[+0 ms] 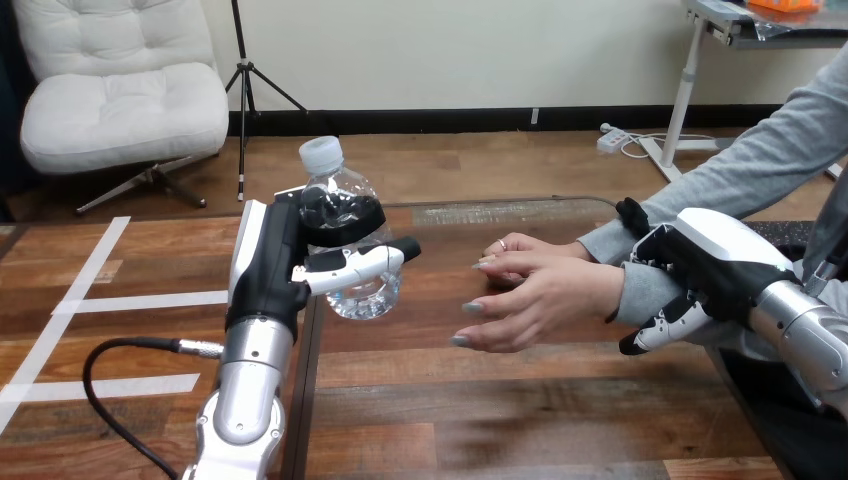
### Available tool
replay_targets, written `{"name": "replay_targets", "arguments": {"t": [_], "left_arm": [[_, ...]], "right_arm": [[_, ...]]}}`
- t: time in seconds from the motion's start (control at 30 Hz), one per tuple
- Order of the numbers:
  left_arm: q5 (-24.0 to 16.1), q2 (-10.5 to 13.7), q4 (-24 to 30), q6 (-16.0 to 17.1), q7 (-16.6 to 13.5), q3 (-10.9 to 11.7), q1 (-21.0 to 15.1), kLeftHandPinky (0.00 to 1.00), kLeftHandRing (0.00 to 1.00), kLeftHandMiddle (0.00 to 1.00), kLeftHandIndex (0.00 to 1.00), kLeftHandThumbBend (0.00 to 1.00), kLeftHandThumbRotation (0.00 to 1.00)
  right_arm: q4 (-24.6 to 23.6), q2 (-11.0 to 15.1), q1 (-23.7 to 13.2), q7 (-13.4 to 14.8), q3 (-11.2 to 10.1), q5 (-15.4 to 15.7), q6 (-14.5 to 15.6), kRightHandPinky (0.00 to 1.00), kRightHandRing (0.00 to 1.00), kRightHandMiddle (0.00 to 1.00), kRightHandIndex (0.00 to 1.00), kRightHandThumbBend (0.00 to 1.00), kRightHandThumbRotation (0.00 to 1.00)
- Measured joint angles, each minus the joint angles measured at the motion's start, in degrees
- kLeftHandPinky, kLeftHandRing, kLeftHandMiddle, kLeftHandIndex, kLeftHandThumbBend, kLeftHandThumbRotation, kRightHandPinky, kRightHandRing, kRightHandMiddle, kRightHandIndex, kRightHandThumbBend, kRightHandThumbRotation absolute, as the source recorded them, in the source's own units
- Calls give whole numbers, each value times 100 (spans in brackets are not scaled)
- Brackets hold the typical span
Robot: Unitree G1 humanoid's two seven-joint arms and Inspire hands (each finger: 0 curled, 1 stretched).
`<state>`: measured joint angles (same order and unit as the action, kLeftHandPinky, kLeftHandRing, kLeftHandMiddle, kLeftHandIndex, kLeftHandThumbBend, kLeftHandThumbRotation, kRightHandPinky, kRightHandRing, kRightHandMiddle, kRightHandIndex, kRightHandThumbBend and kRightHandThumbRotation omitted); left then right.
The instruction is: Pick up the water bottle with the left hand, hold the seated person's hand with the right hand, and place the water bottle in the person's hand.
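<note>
The water bottle (366, 297) is being held clear of the table (500, 400), well to the left of the person's nearer hand (545, 295), with the fingers (340, 212) and thumb of the left hand (275, 270) being wrapped closely round its body. The right hand (705, 260) is being kept at that hand's wrist, just to its right, its fingers being curled round the sleeved wrist. The person's nearer hand is being offered open towards the bottle. Pickup and hold are being judged done; the bottle is not yet being placed in the hand.
</note>
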<state>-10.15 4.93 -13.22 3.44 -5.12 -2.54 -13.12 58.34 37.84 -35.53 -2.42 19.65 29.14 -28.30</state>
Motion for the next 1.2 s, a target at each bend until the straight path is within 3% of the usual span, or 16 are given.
{"name": "replay_targets", "arguments": {"t": [1.2], "left_arm": [[-64, -321, -357, 24, 208, -347, -402, 24, 30, 35, 38, 78, 0]], "right_arm": [[-132, -5, 19, 1, -3, -2, -131, 27, 29, 34, 35, 84, 0]]}}
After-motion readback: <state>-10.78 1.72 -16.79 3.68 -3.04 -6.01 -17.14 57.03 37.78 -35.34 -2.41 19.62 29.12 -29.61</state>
